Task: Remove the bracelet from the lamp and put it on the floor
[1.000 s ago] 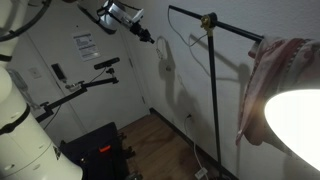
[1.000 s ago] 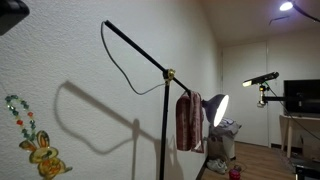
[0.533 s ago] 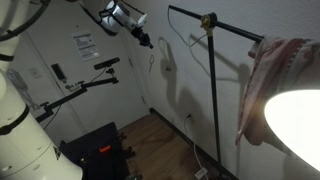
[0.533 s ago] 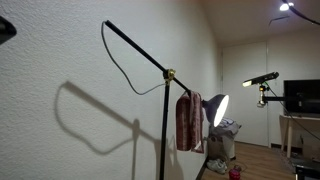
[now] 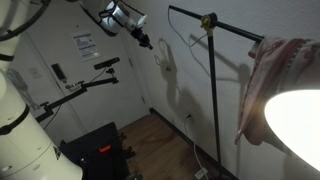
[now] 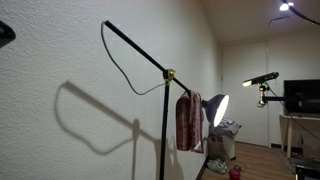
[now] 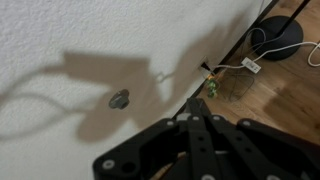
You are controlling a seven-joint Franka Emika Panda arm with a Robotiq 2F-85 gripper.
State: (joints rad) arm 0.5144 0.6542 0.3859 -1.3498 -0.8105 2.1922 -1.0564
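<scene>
Nearest in an exterior view: white robot arm (image 5: 22,125) bottom-left, glowing shade (image 5: 295,120) bottom-right. Pink-and-white cloth (image 5: 265,75) is draped over the boom just above the shade.

End effector (image 5: 150,42) is up high, close to the wall (image 5: 185,110). It is well apart from the lamp (image 5: 215,100) pole and off to the side of the boom's free end. In the wrist view the end effector (image 7: 195,120) fingers come together to a point with no gap visible, so it is clenched.

Bracelet (image 5: 162,58) hangs limp just below the fingertips, off the lamp, in mid-air in front of the wall and high above the floor (image 5: 160,145). It reads as grasped, but the pinch point is too small to resolve. I can pick the bracelet out in the wrist view.

Further back are black camera arms (image 5: 85,88) and a paper notice (image 5: 85,43) on the door.

The wrist view looks down the wall. It shows plank floor at right, and the lamp's round black base (image 7: 280,38) with a white cord looped at it.

In an exterior view the boom runs up from the brass joint (image 6: 170,73). A thin dark cable (image 6: 125,70) loops under it, with cloth and shade hanging on the low side. There is a dark blur at the frame edge (image 6: 5,32); I can't tell what it is.
</scene>
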